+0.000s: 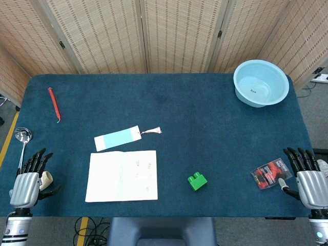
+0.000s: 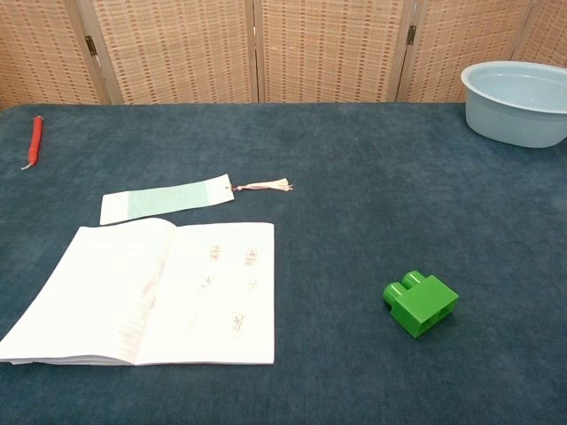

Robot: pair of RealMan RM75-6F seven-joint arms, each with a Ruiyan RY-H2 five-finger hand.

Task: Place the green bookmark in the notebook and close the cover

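The notebook (image 1: 122, 176) lies open on the blue table (image 1: 205, 118), and the green bookmark (image 1: 117, 138) lies flat just beyond it at twelve o'clock, its tassel trailing toward three. The left hand (image 1: 28, 180) at the notebook's nine o'clock and the right hand (image 1: 307, 177) at its three both hover with fingers open.

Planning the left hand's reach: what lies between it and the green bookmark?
Head view: only bare cloth between left hand and green bookmark; the notebook sits just below that line.
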